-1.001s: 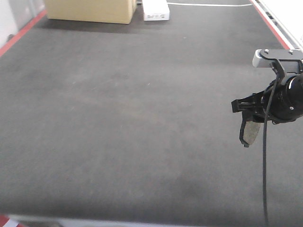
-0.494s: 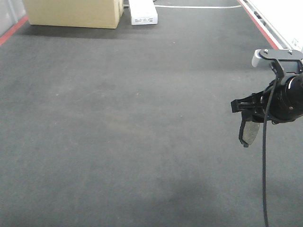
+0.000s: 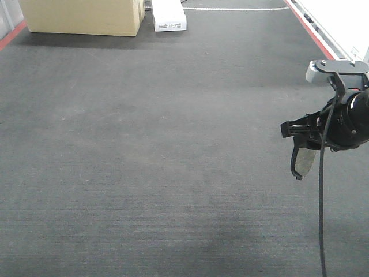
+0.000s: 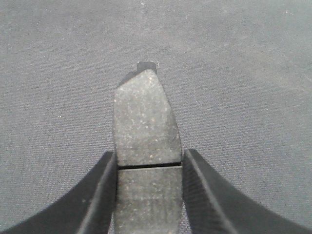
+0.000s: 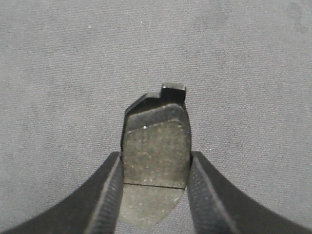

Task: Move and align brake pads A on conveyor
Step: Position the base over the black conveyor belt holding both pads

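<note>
Left pad (image 4: pixel 146 122): pinched across width at cross groove by my left gripper (image 4: pixel 148 157), long axis running out past fingertips toward frame top. Right pad (image 5: pixel 156 141): same grip in right gripper (image 5: pixel 155 158). Both hang over conveyor (image 3: pixel 144 144), not yet set down. Cardboard box (image 3: pixel 81 16) and white box (image 3: pixel 167 14) close together, upper left; no obstruction seen.

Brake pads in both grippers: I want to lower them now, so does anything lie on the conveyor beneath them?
Nothing visible does. The left gripper clamps the left pad, the right gripper the right pad; both wrist views show only bare conveyor beneath them.
</note>
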